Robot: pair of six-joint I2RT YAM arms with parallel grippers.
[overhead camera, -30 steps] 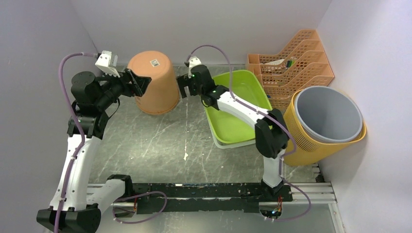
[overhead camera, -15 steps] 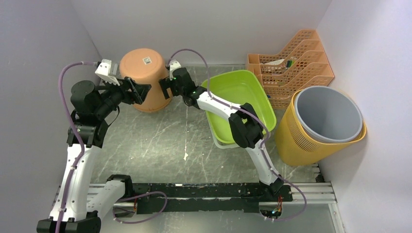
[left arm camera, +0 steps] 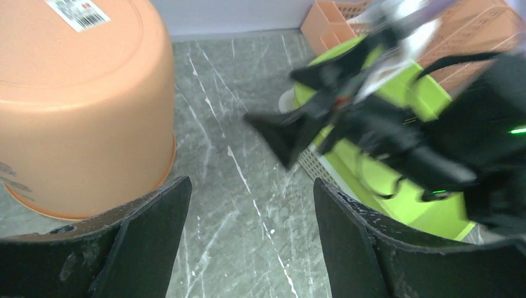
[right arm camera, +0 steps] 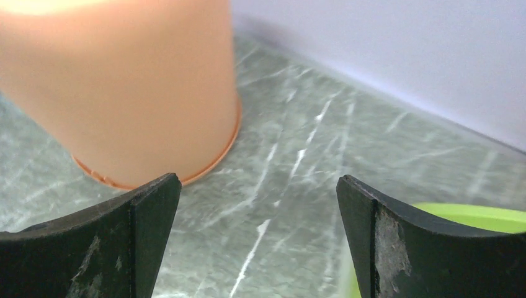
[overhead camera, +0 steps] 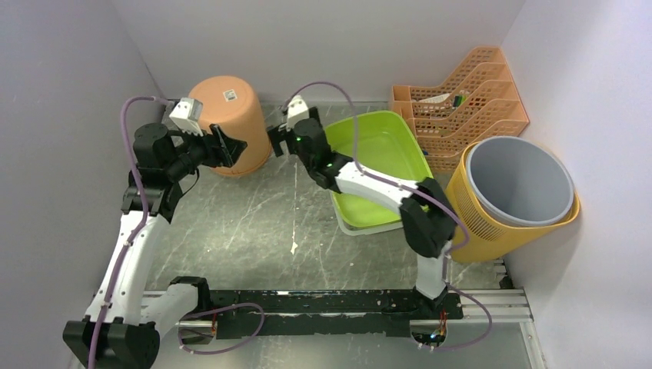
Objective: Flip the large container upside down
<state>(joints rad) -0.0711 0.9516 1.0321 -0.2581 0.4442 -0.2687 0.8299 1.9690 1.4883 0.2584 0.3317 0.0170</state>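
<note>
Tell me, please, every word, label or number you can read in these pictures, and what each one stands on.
White sticker on the upturned base of the orange bucket: a barcode with small print beside it, too blurred to read in the left wrist view and too small in the top view.
No other text, brand or sign shows in any view.

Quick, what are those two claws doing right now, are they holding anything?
Left gripper: open, holding nothing; orange container beside it.
Right gripper: open, holding nothing.
</note>
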